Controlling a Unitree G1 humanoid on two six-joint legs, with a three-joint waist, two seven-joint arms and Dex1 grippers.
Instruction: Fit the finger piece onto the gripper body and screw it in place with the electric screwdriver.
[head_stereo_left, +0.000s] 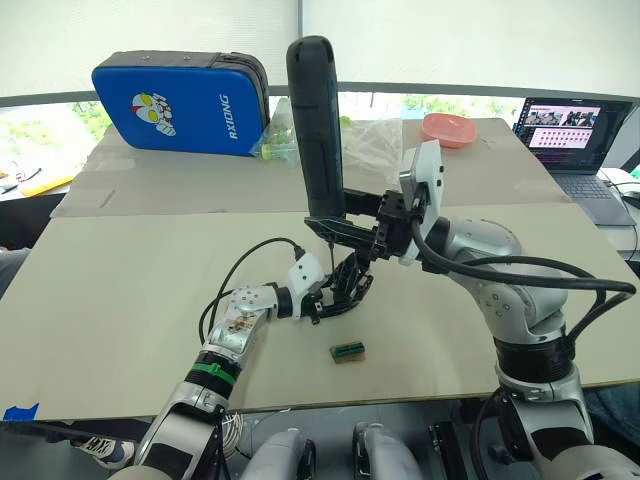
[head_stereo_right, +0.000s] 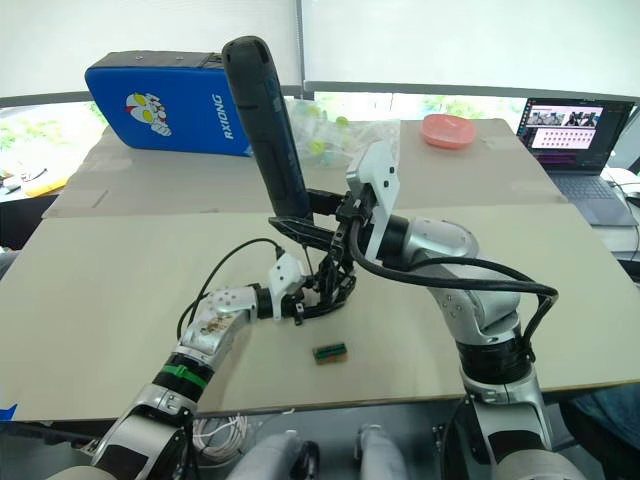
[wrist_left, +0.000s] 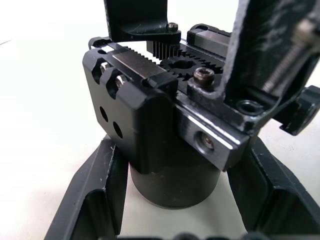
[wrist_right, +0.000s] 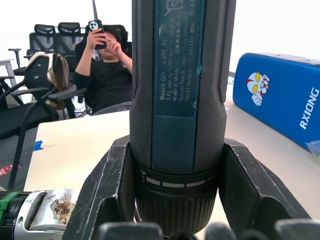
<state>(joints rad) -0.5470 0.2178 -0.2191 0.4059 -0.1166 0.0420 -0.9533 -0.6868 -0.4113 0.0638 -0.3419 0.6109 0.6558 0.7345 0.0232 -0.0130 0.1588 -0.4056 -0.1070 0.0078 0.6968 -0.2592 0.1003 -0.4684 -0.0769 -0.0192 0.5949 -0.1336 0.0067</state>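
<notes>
Now the right gripper (head_stereo_left: 362, 232) pinches the screwdriver (head_stereo_left: 318, 130) near its lower end; the long axis stands almost upright, the bit pointing down. Directly below it, the left gripper (head_stereo_left: 335, 290) clamps the gripper body (wrist_left: 165, 145) on the surface (head_stereo_left: 120, 290). I judge the bit must meet a screw (wrist_left: 202, 75) on top of the body.

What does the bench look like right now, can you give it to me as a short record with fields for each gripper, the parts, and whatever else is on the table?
left gripper: shut on the gripper body, held on the table
right gripper: shut on the electric screwdriver, held upright, bit pointing down at the gripper body
small green-and-black block: loose on the table, nearer the robot than the gripper body
back of table: blue case, pink dish, laptop
</notes>
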